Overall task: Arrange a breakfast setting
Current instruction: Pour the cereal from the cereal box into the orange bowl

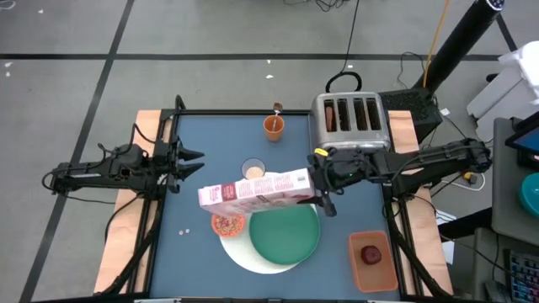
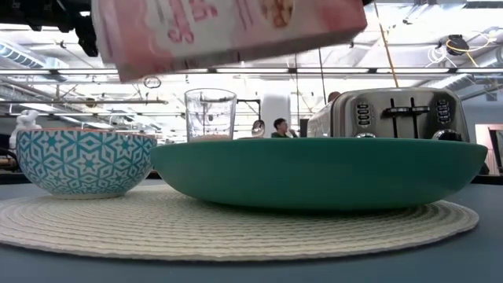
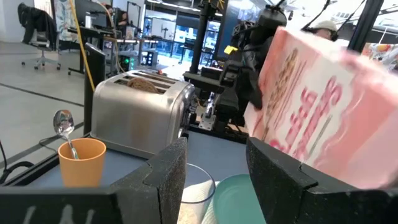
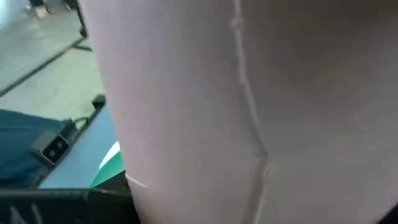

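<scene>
Above the middle of the counter [image 1: 202, 143], the right gripper [image 1: 318, 192] is clamped on one end of the pink cereal box [image 1: 255, 191], holding it lying lengthwise in the air and tipped a little, its free end reaching left over the small orange bowl [image 1: 227, 224]. That bowl, blue-patterned on the outside in the low view and filled with colourful cereal, sits on the left part of the round white mat [image 1: 253, 257], just beside the large green plate [image 1: 285, 234], which takes up most of the mat. A glass with some beige, grainy food in the bottom stands on the counter just beyond the mat, partly under the box as seen from above. Farther off, an orange cup [image 1: 274, 127] near the far edge holds a spoon [image 1: 277, 109] upright. Right of the cup is the silver four-slot toaster [image 1: 350, 120], and the left wrist view shows something brown in one of its slots, likely the bagel [image 3: 144, 84]. At the near right corner a rectangular orange tray [image 1: 372, 260] carries the dark red fruit [image 1: 370, 253]. Over the left edge of the counter the left gripper [image 1: 192, 162] hangs with its fingers apart, pointing toward the glass and touching none of the things. A person [image 2: 280, 127] sits in the room far behind the counter.
</scene>
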You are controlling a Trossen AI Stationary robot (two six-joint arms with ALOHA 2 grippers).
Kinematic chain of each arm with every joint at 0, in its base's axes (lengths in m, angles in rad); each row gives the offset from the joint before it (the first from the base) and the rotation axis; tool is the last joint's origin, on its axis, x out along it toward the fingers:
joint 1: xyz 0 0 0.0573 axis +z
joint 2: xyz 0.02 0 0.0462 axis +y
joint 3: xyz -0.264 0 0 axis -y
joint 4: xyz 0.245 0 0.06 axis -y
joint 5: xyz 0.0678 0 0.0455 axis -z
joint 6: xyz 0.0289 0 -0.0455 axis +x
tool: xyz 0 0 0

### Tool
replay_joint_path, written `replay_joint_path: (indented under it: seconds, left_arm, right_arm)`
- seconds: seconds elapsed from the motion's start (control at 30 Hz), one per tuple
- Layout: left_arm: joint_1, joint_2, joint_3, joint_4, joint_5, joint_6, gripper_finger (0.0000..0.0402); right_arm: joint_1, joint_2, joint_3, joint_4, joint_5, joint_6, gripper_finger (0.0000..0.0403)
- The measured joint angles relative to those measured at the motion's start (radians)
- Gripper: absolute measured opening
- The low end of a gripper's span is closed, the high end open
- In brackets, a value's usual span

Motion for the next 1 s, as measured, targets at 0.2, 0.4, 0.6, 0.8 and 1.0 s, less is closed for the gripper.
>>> replay_joint_path:
  seconds: [0.2, 0.4, 0.6, 0.8, 1.0]
  left_arm:
    - [0.000, 0.000, 0.000, 0.000, 0.000, 0.001, 0.0173]
    - [0.000, 0.000, 0.000, 0.000, 0.000, -0.002, 0.0173]
    - [0.000, 0.000, 0.000, 0.001, 0.000, -0.032, 0.0173]
    - [0.000, 0.061, 0.000, 0.067, 0.000, -0.052, 0.0173]
    - [0.000, 0.173, 0.000, 0.239, 0.001, -0.053, 0.0173]
  right_arm:
    - [-0.006, -0.027, 0.000, 0.104, 0.006, -0.025, 0.0224]
    - [-0.023, -0.045, 0.000, 0.171, 0.007, -0.034, 0.0224]
    - [-0.047, -0.053, 0.000, 0.266, 0.006, -0.069, 0.0224]
    - [-0.072, -0.052, 0.000, 0.423, 0.008, -0.140, 0.0224]
    - [-0.099, -0.052, 0.000, 0.526, 0.006, -0.200, 0.0224]
